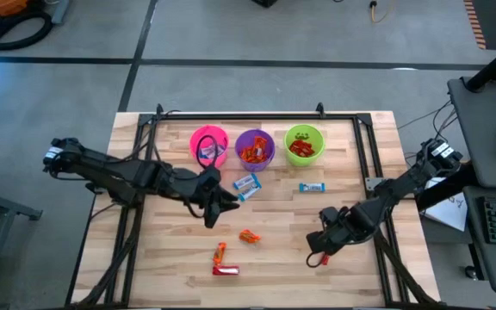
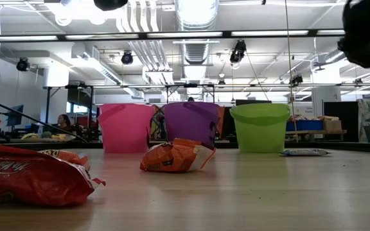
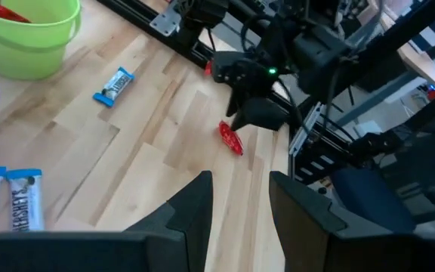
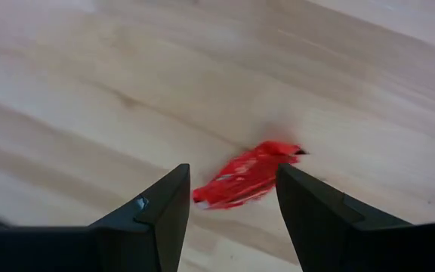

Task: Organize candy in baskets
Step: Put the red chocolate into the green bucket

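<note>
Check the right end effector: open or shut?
Open. The right end effector has its fingers spread on either side of a red candy lying on the table, not clamped.

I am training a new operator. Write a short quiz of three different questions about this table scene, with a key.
1. True or false: the right gripper has its fingers open, a red candy between them.
2. Which bucket shows blue-and-white candy in the high view: pink, purple or green?
3. Fill in: the lone blue-and-white bar lies nearest the ___ bucket.

Key: 1 true; 2 pink; 3 green.
</note>
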